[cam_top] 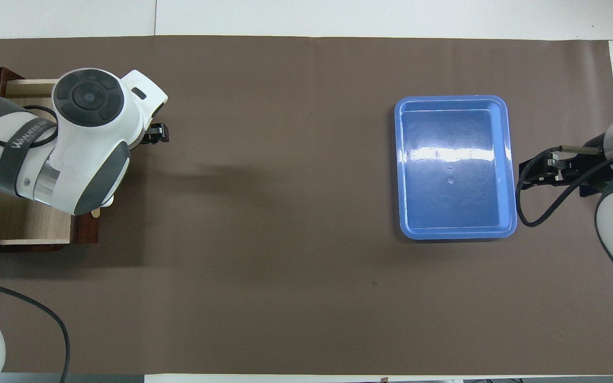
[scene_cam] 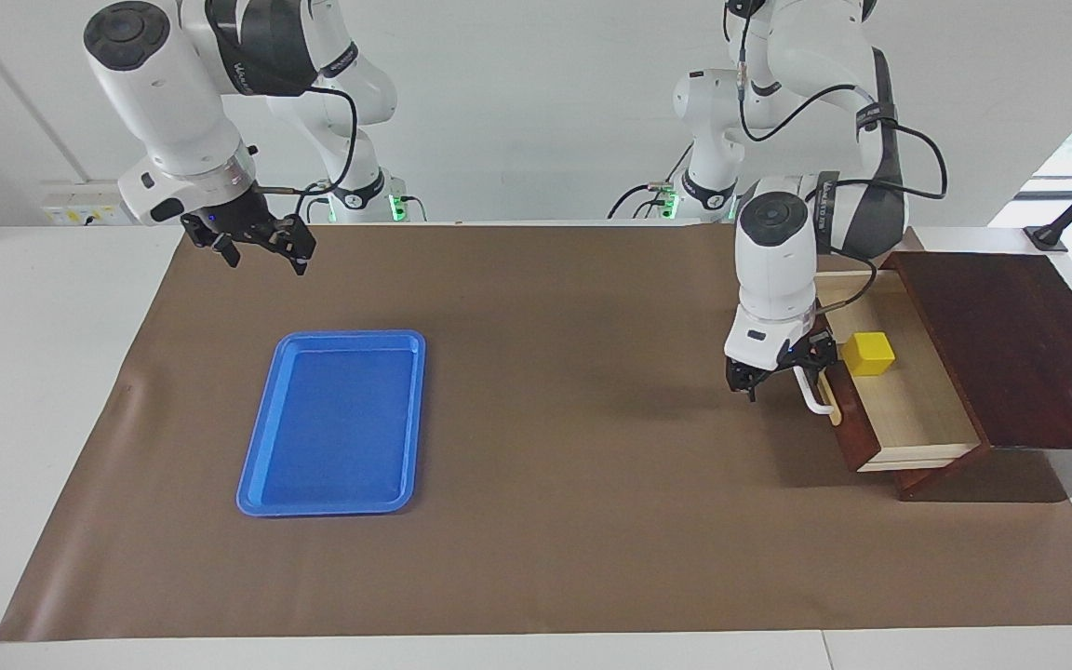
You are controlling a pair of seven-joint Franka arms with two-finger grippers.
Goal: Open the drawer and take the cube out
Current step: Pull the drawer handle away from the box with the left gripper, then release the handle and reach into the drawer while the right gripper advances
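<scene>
The dark reddish-brown drawer [scene_cam: 917,405] is pulled out of its wooden cabinet [scene_cam: 1011,344] at the left arm's end of the table, and its pale interior shows. The yellow cube [scene_cam: 868,354] sits inside it, in the part nearer to the robots. My left gripper [scene_cam: 778,377] hangs low in front of the drawer, next to the white bar handle [scene_cam: 813,395], with its fingers apart. In the overhead view the left arm covers the cube; part of the drawer [cam_top: 24,226] shows. My right gripper [scene_cam: 261,249] waits open in the air at the right arm's end of the mat.
A blue plastic tray [scene_cam: 261,419] lies empty on the brown mat toward the right arm's end; it also shows in the overhead view [cam_top: 398,159]. The right gripper [cam_top: 532,173] hovers beside the tray.
</scene>
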